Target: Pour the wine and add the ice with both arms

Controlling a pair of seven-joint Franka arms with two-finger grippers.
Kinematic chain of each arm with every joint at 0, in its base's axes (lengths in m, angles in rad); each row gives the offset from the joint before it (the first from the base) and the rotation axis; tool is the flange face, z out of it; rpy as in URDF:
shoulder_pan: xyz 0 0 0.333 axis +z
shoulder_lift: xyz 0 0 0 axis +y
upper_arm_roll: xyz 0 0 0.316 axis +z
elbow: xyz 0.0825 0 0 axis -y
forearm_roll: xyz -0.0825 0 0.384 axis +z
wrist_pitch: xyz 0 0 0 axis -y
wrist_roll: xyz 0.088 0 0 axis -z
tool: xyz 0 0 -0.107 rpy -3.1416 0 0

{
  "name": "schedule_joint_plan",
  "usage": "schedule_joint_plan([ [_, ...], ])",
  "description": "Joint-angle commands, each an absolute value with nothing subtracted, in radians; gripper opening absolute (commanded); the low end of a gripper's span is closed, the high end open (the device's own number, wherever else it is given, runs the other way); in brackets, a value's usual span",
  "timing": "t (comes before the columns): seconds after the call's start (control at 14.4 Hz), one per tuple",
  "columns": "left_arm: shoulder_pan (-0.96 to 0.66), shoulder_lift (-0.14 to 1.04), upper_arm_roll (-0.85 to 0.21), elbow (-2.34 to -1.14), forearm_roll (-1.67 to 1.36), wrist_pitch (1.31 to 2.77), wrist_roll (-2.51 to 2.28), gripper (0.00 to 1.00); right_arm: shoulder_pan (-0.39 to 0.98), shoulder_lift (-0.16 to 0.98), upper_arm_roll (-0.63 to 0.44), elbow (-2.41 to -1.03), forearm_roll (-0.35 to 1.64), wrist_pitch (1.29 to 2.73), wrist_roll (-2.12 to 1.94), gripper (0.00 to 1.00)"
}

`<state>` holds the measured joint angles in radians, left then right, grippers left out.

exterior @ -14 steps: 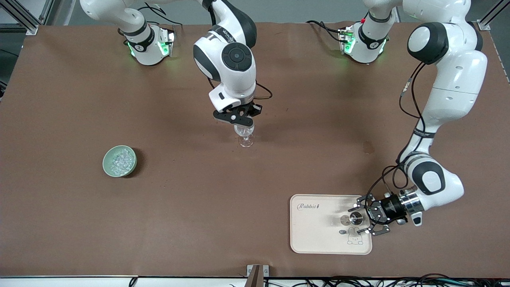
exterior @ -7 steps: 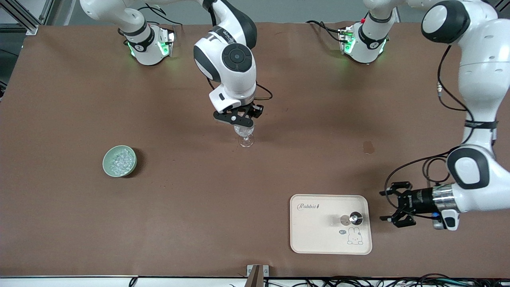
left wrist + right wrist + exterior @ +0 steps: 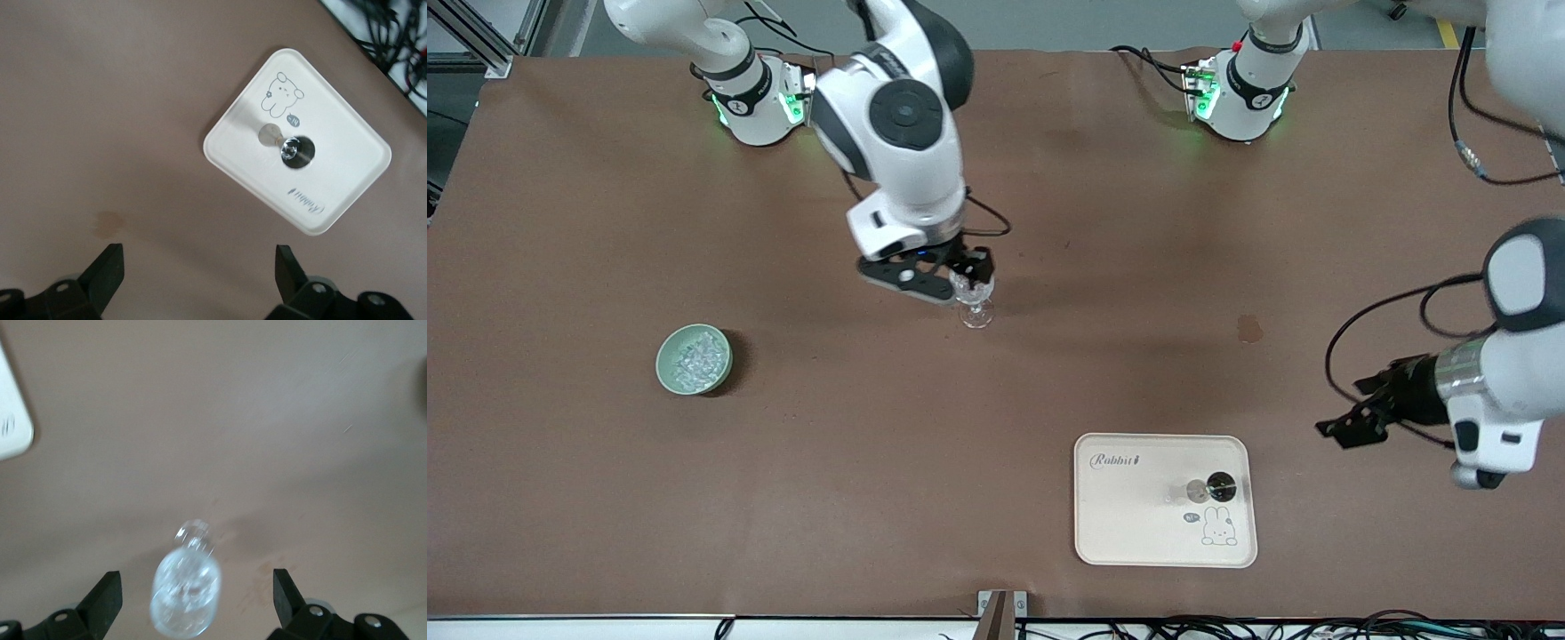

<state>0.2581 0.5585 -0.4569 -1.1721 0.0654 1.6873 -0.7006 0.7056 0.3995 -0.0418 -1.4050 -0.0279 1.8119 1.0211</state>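
A clear stemmed glass (image 3: 975,302) stands upright mid-table. My right gripper (image 3: 951,277) is open just above it; in the right wrist view the glass (image 3: 187,593) sits between the spread fingers of the gripper (image 3: 195,597), touching neither. A green bowl (image 3: 694,358) toward the right arm's end holds the ice (image 3: 696,356). A small dark round object with a shiny top (image 3: 1218,486) stands on the cream tray (image 3: 1138,524). My left gripper (image 3: 1347,422) is open and empty in the air beside the tray, toward the left arm's end. The left wrist view shows that gripper (image 3: 198,270), the tray (image 3: 347,193) and the object (image 3: 295,151).
A small dark stain (image 3: 1249,329) marks the brown table between the glass and the left arm. The tray lies near the table's front edge. Cables (image 3: 1272,627) run along that edge.
My left gripper has let go of the dark object on the tray and drawn back toward the left arm's end. My right hand has shifted toward the right arm's end; the glass stays put.
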Motion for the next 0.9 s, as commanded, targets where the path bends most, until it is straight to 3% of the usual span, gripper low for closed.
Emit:
schedule_joint_plan([
  [0.0,0.281,0.407,-0.453,-1.210,0.144,1.611,-0.486,1.00,0.585,0.272,-0.031,-1.425,-0.061,1.718,0.933,1.00],
  [0.21,0.282,0.307,-0.443,-1.213,0.214,1.565,-0.252,1.00,0.426,0.169,-0.032,-1.427,-0.064,1.588,0.746,1.00],
  [0.56,0.243,0.184,-0.436,-1.247,0.203,1.465,-0.178,1.00,0.131,0.058,-0.028,-1.431,-0.063,1.513,0.368,1.00],
  [0.83,-0.015,0.042,-0.101,-1.405,0.094,1.465,-0.163,1.00,-0.021,0.012,-0.032,-1.434,-0.049,1.477,0.117,1.00],
])
